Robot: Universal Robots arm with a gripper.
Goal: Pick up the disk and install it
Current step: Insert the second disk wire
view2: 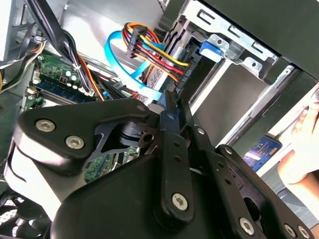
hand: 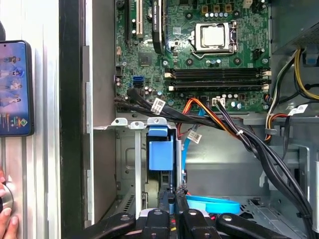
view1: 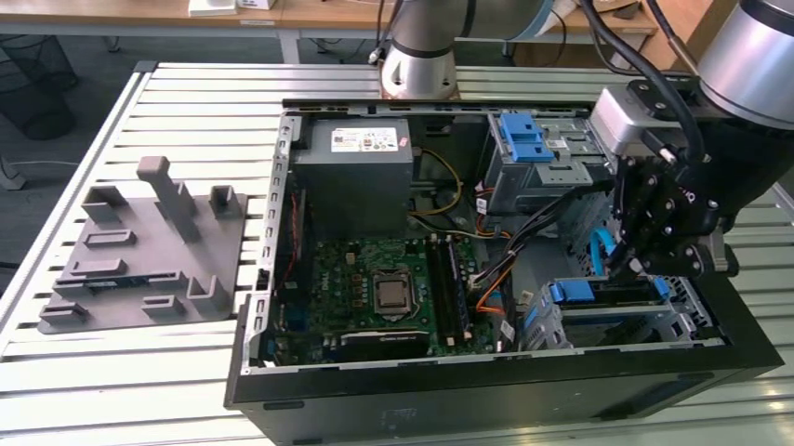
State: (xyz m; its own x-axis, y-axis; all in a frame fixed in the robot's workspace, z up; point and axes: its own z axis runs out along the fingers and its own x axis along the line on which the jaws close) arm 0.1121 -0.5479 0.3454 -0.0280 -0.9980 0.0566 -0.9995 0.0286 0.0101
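The disk sits in the lower metal drive cage [view1: 676, 321] at the case's front corner, on the exterior view's right. Its blue end [view1: 574, 291] faces up out of the slot, and the rest is hidden inside the cage. Both wrist views show that blue end [hand: 160, 152] [view2: 212, 50] between the cage walls. My gripper [view1: 629, 269] hangs just above the cage. Its fingertips [hand: 174, 191] [view2: 171, 94] are pressed together beside the blue end, with nothing visible between them. A light blue data cable [hand: 214, 203] curves close under the fingertips.
The open computer case [view1: 496, 372] lies on a slatted table. Inside are the motherboard [view1: 385, 288], a grey power supply [view1: 360, 172], an upper cage with a blue latch [view1: 527, 139] and cable bundles [hand: 239, 134]. A grey fixture [view1: 137, 251] stands on the exterior view's left. A phone [hand: 15, 87] and a person's hand [hand: 5, 219] lie beside the case.
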